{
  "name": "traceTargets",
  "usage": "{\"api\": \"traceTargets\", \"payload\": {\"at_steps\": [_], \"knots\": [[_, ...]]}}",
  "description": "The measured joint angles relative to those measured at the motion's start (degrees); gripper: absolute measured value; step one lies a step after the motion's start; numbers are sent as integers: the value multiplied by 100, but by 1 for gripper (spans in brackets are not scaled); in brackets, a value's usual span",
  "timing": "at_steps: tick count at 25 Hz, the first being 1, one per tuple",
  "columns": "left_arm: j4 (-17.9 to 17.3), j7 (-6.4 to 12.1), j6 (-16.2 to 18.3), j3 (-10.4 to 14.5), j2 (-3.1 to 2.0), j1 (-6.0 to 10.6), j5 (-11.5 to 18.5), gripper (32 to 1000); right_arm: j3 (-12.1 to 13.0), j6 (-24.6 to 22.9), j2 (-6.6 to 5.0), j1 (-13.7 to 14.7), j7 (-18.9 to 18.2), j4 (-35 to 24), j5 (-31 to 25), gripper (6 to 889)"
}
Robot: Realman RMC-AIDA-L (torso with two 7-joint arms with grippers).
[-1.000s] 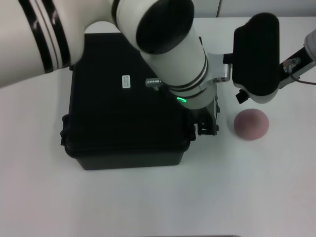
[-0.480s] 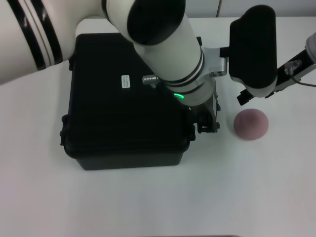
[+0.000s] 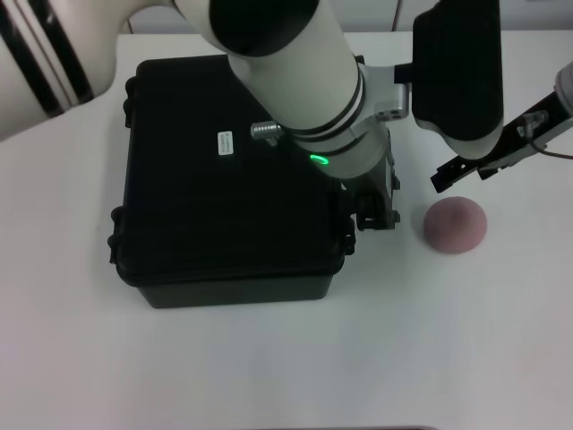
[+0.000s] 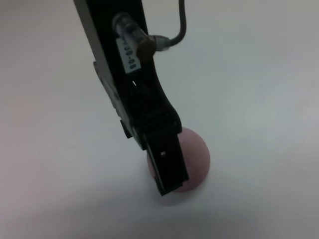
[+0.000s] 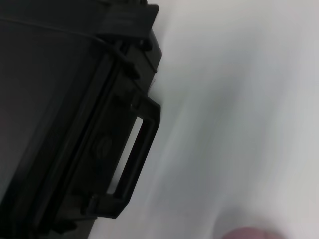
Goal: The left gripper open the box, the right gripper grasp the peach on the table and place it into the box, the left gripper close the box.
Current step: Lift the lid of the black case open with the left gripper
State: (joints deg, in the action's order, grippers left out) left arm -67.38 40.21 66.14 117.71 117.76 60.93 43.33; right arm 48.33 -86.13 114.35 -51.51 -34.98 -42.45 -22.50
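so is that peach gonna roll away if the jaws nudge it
Probably somewhat: the peach looks rounded and sits free on the flat table, nothing beside it to stop it. Its matte skin should grip reasonably, not slip. It may be soft or bruise-prone, so a gentle squeeze seems wise. The right gripper hangs close beside it.

A small white rectangular label (image 3: pixel 226 143) is sitting on the lid of the box (image 3: pixel 224 215), toward the lid's far half; it is carrying lines of dark print, but these are too small to read from the head view. In the left wrist view, a narrow white sticker (image 4: pixel 127 52) is showing on the black body of the right end effector (image 4: pixel 169 174), up its length from the tip; the characters are running along the sticker and only partly legible, looking like "30-08", with the first ones unclear. No other writing can be read.
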Motion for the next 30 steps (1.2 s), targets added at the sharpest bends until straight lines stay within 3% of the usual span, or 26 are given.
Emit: {"api": "traceTargets", "payload": {"at_steps": [8,20,30], "knots": [[-404,108,343,-418,-5,-159,-203,369,0,-3,0,46,-43,0,-196,845],[-1112,354,901,-1005,-24,-643,-514,368,0,-11,-6,76,-59,0,-282,845],[-1476,533,1190,-1398,-27,-871,-543,368,0,1,-10,97,-94,0,-281,844]]}}
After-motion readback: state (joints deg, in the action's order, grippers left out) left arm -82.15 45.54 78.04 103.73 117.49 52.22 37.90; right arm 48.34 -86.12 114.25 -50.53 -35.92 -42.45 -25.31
